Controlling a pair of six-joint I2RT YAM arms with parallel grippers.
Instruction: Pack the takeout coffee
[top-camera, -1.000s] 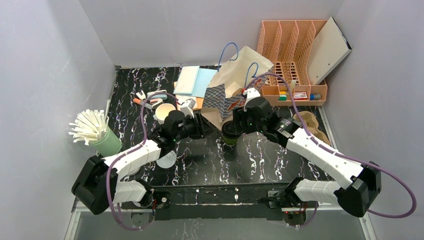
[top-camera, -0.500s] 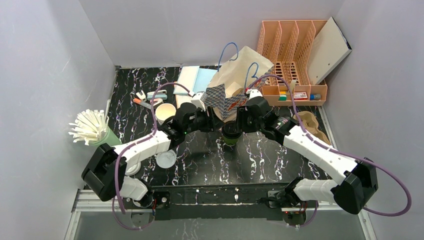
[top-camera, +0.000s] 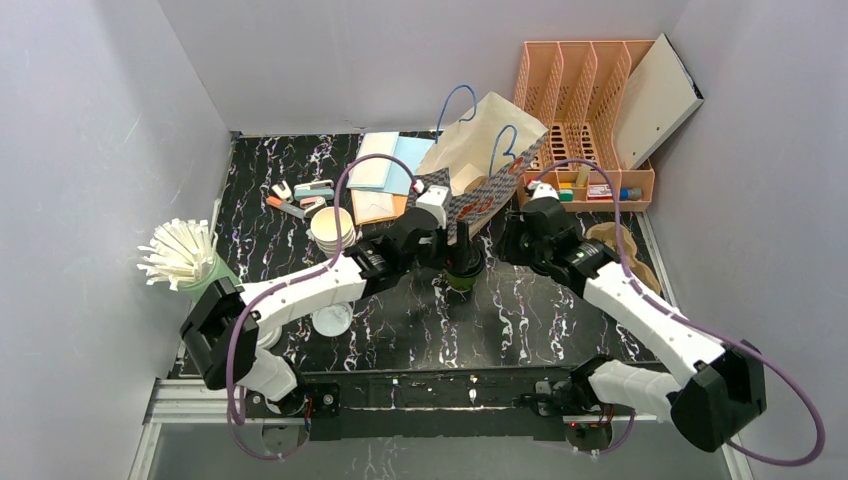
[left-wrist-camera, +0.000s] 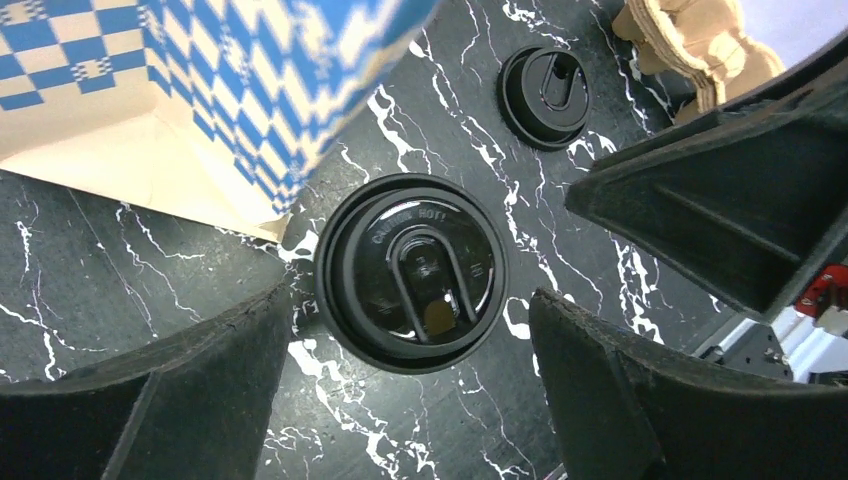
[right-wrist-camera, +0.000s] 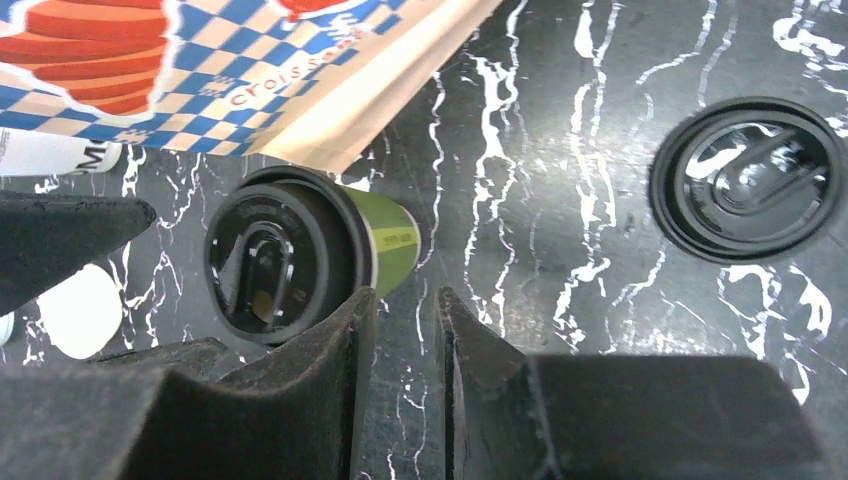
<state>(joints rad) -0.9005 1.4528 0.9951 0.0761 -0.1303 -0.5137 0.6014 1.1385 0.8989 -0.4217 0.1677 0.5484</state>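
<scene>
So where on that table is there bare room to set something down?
The widest bare patch is the near middle of the black marble table, between the dark green lidded paper cup and the near edge. A smaller one sits back left, beside the blue papers. The back right is crowded: brown paper bag, orange organiser.

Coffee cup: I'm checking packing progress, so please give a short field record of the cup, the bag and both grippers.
cup: green, black lid on, standing on the table, outside the bag
bag: paper, blue-checked, just behind the cup
left gripper: open, over the cup, a gap on both sides, not gripping
right gripper: narrowly open, empty, to the right of the cup
spare lid: loose on the table, right of the cup
</scene>
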